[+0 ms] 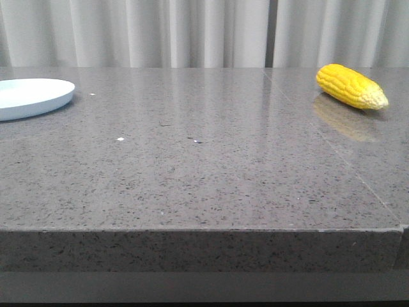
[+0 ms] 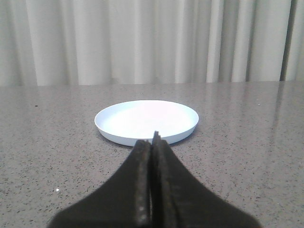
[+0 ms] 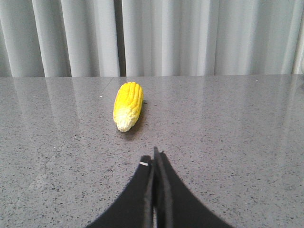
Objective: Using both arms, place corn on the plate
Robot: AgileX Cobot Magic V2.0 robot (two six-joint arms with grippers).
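Observation:
The yellow corn (image 1: 350,86) lies on its side at the far right of the grey table, its pale tip pointing right and toward me. The pale blue-white plate (image 1: 29,97) sits at the far left, empty. Neither gripper shows in the front view. In the left wrist view my left gripper (image 2: 153,140) is shut and empty, just short of the plate (image 2: 146,120). In the right wrist view my right gripper (image 3: 155,156) is shut and empty, a short way back from the corn (image 3: 128,105), whose pale tip points toward it.
The grey speckled stone table (image 1: 204,166) has its front edge close to the camera and a seam (image 1: 332,150) running along its right part. White curtains (image 1: 192,32) hang behind. A few small white specks (image 1: 120,139) lie on the table.

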